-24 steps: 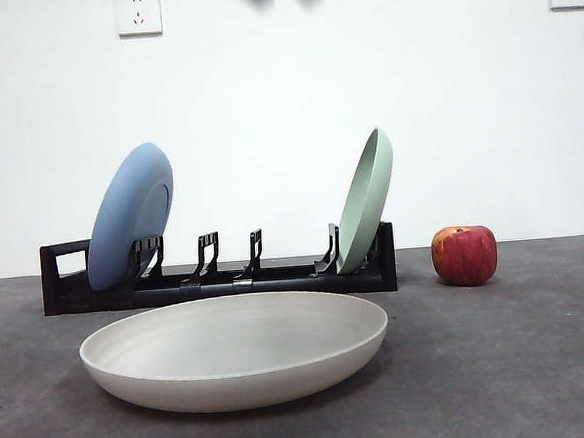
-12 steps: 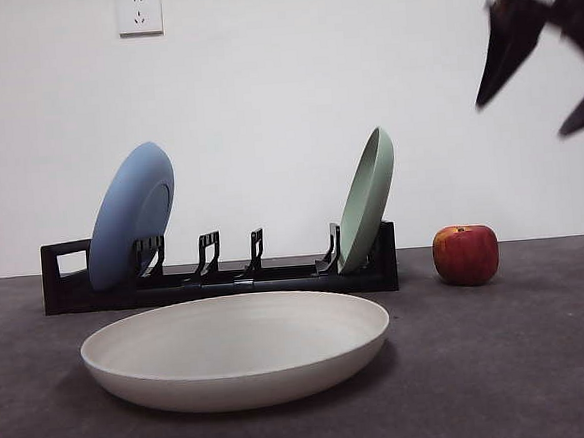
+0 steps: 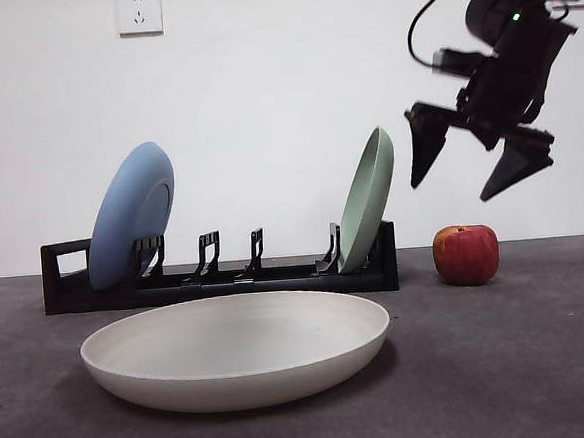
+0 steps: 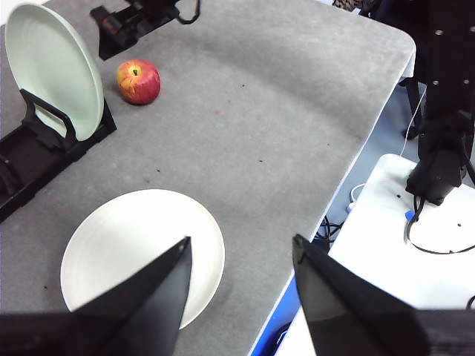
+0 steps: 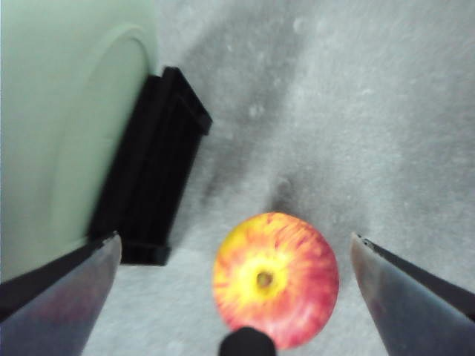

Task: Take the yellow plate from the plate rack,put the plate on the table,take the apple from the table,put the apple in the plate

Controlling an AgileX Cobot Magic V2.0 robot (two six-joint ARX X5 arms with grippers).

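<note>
Since earlier, my right claw (image 3: 481, 171) dropped, spread wide over the round red apple (image 3: 466, 255) to straddle it; left claw (image 4: 239, 256) waits spread.

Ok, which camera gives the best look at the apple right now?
The right wrist view: the apple is seen from above, stem dimple showing, between the right gripper and its open jaws. The front view shows it side-on beside the plate rack; the left wrist view, small and distant.
</note>
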